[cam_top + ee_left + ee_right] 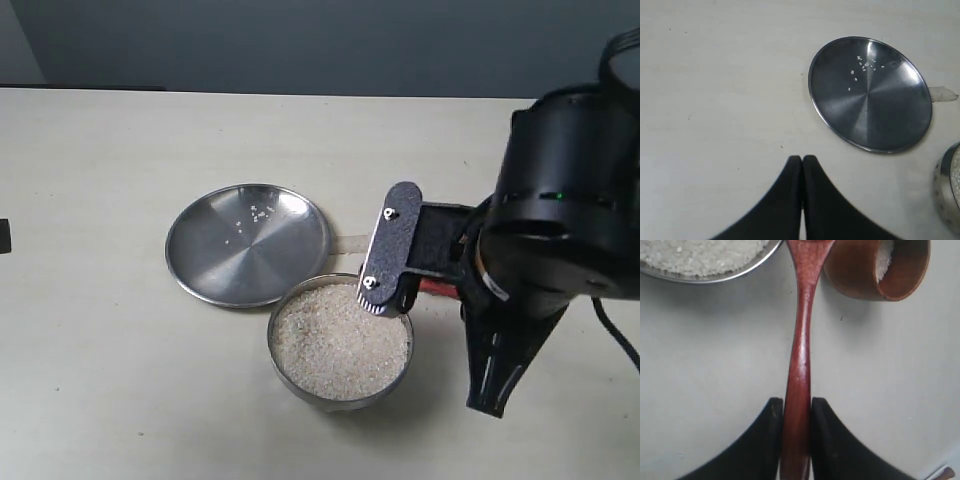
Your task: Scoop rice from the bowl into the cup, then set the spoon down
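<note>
Well, in the exterior view the round, deep, shiny steel bowl (pixel 335 405) stands toward six o'clock on the pale table (pixel 100 380), heaped with small white rice (pixel 335 345). A flat, shallow steel plate (pixel 235 260) lies just beside it at the bowl's ten o'clock, with a few stray grains on it. My right gripper (pixel 380 290) hangs over the bowl's rim at about one o'clock. Of the slim, dark reddish-brown wooden spoon (pixel 435 287) only a red sliver shows behind it.

In the left wrist view my left gripper (pixel 802 165) has its two black fingers pressed together with nothing between them, above bare table (pixel 715 100). The plate (pixel 865 110) lies apart from it, and a slice of the bowl (pixel 945 195) shows at the frame's edge.

In the right wrist view my right gripper (pixel 796 415) clamps the spoon (pixel 800 340) by its long thin handle. The handle runs out between the bowl (pixel 715 277), full of rice (pixel 700 252), and the small, rounded, reddish-brown wooden cup (pixel 855 275). White grains sit inside the cup. The spoon's head is cut off by the frame.
</note>
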Controlling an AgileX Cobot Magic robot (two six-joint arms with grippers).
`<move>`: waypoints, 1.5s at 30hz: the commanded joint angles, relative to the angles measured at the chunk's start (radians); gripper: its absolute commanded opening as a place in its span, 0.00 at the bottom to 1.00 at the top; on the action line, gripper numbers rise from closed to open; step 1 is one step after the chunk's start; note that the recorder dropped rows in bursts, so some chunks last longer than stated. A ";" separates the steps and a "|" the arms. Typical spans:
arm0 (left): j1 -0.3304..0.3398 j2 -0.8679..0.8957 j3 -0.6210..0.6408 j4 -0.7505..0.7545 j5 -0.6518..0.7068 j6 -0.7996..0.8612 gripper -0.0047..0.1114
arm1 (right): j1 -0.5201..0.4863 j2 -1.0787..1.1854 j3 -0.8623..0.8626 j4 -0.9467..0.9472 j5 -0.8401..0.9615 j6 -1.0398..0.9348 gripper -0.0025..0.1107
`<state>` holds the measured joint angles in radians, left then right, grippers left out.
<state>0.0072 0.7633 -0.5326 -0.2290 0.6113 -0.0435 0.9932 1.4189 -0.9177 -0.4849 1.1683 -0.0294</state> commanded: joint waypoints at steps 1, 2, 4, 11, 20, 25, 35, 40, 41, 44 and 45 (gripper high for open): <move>0.001 0.001 -0.004 0.010 -0.009 0.003 0.04 | 0.077 0.057 -0.006 -0.044 0.028 0.021 0.02; 0.001 0.001 -0.004 0.010 -0.009 0.003 0.04 | 0.096 0.077 -0.006 -0.074 0.037 0.040 0.02; 0.001 0.001 -0.004 0.010 -0.009 0.003 0.04 | 0.129 0.123 -0.006 -0.144 0.053 0.057 0.02; 0.001 0.001 -0.004 0.010 -0.009 0.003 0.04 | 0.178 0.193 -0.006 -0.185 0.053 0.112 0.02; 0.001 0.001 -0.004 0.010 -0.009 0.003 0.04 | 0.185 0.197 -0.006 -0.144 0.022 0.114 0.02; 0.001 0.001 -0.004 0.010 -0.009 0.003 0.04 | 0.185 0.197 -0.006 -0.108 -0.031 0.141 0.02; 0.001 0.001 -0.004 0.010 -0.009 0.003 0.04 | 0.183 0.151 -0.006 -0.081 -0.008 0.169 0.02; 0.001 0.001 -0.004 0.010 -0.009 0.003 0.04 | 0.183 0.103 -0.006 -0.031 -0.023 0.182 0.02; 0.001 0.001 -0.004 0.010 -0.009 0.003 0.04 | 0.183 0.096 -0.006 -0.025 -0.023 0.189 0.02; 0.001 0.001 -0.004 0.010 -0.009 0.003 0.04 | 0.181 0.083 -0.006 0.001 -0.027 0.191 0.02; 0.001 0.001 -0.004 0.010 -0.009 0.003 0.04 | 0.181 0.081 -0.006 0.006 -0.030 0.197 0.02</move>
<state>0.0072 0.7633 -0.5326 -0.2290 0.6113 -0.0435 1.1752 1.5173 -0.9177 -0.4979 1.1479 0.1539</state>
